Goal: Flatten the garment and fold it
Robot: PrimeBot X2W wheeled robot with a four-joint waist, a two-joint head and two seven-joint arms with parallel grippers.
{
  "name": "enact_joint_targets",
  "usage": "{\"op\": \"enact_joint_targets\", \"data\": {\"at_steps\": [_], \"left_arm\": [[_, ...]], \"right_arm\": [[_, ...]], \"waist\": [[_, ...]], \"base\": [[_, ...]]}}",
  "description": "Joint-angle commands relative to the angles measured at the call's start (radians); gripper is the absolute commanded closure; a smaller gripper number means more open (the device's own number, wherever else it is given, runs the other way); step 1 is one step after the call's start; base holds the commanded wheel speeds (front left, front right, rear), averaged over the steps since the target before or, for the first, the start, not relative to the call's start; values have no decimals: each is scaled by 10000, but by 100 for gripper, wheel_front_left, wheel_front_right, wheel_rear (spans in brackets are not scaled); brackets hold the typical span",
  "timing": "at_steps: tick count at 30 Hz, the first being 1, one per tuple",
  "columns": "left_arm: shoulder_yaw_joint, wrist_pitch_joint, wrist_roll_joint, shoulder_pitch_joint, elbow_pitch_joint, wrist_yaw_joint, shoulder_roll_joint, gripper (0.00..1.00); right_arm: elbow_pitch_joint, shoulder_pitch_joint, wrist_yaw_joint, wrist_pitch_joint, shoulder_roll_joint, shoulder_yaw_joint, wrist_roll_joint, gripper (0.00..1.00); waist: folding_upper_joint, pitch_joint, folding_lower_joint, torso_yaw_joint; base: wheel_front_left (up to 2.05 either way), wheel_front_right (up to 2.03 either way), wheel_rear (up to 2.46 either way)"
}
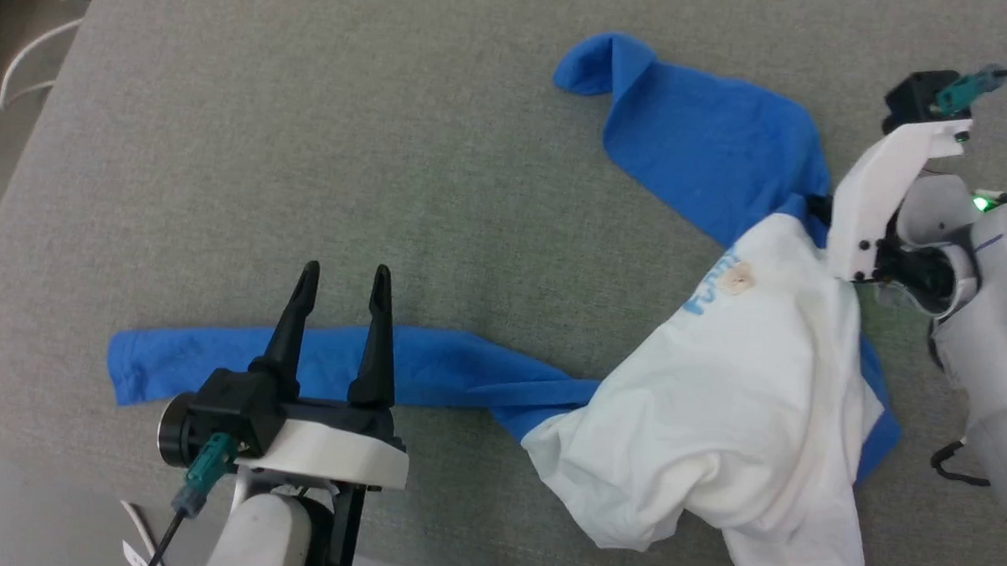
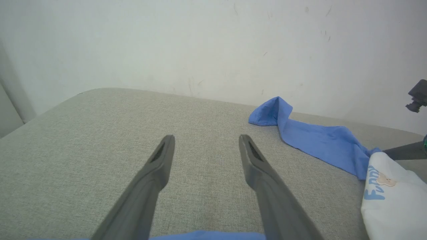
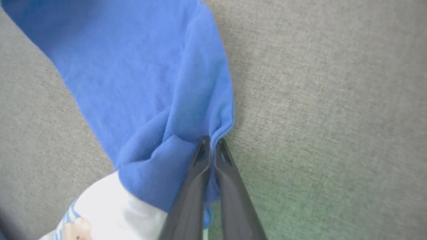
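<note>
The garment (image 1: 743, 392) lies crumpled on the grey cloth-covered table, its white body bunched at the right. One blue sleeve (image 1: 341, 369) stretches left and the other sleeve (image 1: 709, 148) runs to the far side. My left gripper (image 1: 346, 271) hovers open above the left sleeve, with nothing between its fingers (image 2: 160, 166). In the right wrist view my right gripper (image 3: 210, 141) is shut on a fold at the edge of the blue sleeve (image 3: 140, 83), close to the white body (image 3: 110, 203). From the head view its white wrist mount (image 1: 879, 191) stands at the garment's right shoulder.
The grey table (image 1: 307, 142) has open surface to the left and far side of the garment. Its left edge (image 1: 21, 174) drops to the floor, where a pale curved object (image 1: 25, 57) stands. A white wall (image 2: 200, 43) rises behind the table's far edge.
</note>
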Motion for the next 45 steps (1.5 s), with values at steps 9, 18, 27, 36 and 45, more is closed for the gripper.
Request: {"op": "enact_joint_targets", "data": {"at_steps": [9, 18, 27, 36, 45], "left_arm": [[339, -47, 225, 450, 388, -219, -63, 0], [695, -47, 260, 1098, 568, -201, -69, 0], [955, -47, 242, 1530, 912, -147, -26, 0], [1051, -35, 113, 1727, 1514, -136, 56, 0], [875, 316, 116, 1704, 1717, -210, 245, 0]], "right_arm": [[-1970, 254, -7, -1659, -550, 11, -185, 100], [-4439, 3577, -7, -1422, -1623, -2950, -932, 100], [-6248, 8601, -7, -570, 345, -6538, -2088, 100], [-6831, 9806, -7, -2559, 1968, -7076, -3345, 0], [-8268, 9778, -7, -6371, 2442, -6286, -4328, 0]], "waist": [[0, -1633, -2, -1422], [0, -2356, -2, -2481], [0, -2695, -2, -2973], [0, -2913, -2, -3049], [0, -3298, -2, -2990]], "base": [[0, 0, 0], [0, 0, 0], [0, 0, 0], [0, 0, 0], [0, 0, 0]]}}
